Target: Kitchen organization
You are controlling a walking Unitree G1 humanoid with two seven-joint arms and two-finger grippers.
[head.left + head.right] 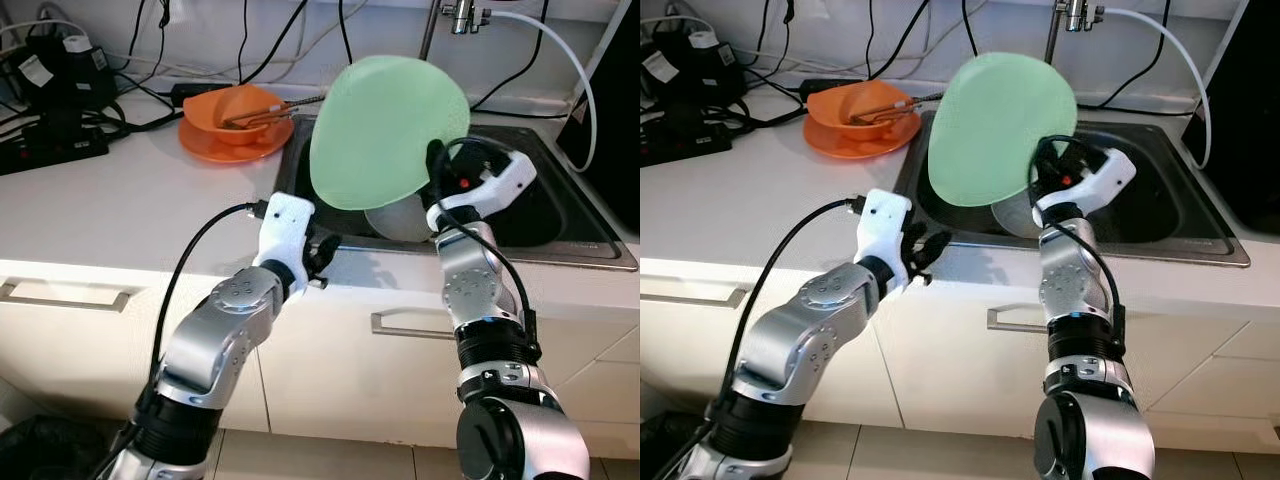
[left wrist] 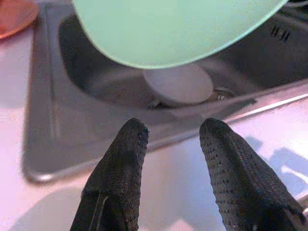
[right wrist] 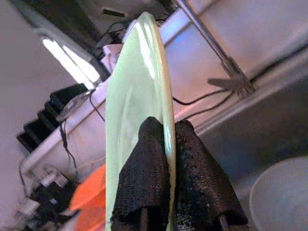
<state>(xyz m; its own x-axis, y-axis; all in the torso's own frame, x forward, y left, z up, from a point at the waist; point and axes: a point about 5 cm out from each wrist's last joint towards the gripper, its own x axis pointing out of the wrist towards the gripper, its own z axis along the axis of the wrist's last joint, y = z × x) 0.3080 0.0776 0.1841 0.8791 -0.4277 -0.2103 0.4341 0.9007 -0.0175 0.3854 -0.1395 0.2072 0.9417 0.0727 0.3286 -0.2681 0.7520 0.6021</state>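
Left gripper [image 1: 322, 255] at desk [image 1: 130, 205] edge, jaws apart, holding nothing. Right gripper [image 3: 166, 159] clamped on green plate [image 1: 385, 130] rim, plate raised above sink [image 1: 560, 215]. Step: carrying plate out. Next: a steady set-down, perhaps near orange bowl [image 1: 238, 112].

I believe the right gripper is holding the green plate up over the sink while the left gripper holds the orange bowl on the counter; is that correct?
Not quite. The left gripper holds nothing: the left wrist view shows its fingers open by the front edge of the sink. The orange bowl sits untouched on the counter. The rest is right: the right gripper is pinching the green plate by its rim over the sink.
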